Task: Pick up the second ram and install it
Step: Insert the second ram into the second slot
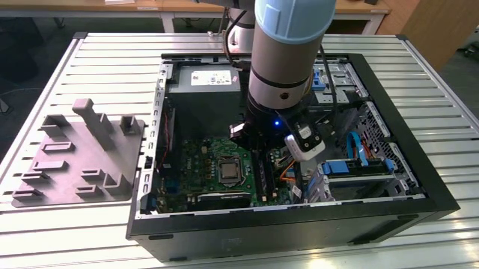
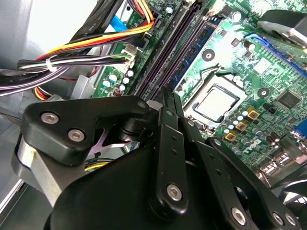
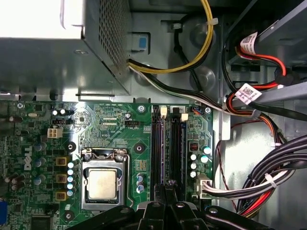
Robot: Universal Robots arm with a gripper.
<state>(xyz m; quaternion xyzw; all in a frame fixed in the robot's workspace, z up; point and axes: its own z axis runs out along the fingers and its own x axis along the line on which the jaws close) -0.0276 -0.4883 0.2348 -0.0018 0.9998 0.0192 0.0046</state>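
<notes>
1. My gripper point(image 2: 170, 96) hangs inside the open computer case point(image 1: 419, 168), low over the green motherboard point(image 1: 202, 168). In the exterior view the grey power supply point(image 1: 206, 81) lies at 11 o'clock from it and the processor socket point(image 1: 226, 170) at 8 o'clock
2. My fingers point(image 2: 170, 134) are drawn narrow, with only a hairline gap between the tips
3. The second ram point(image 3: 180, 143) stands on edge in a black slot, a dark blue strip running straight out from my fingertips; I cannot tell whether I pinch its edge
4. A grey fixture plate point(image 1: 75, 157) sits at 9 o'clock from the case
</notes>
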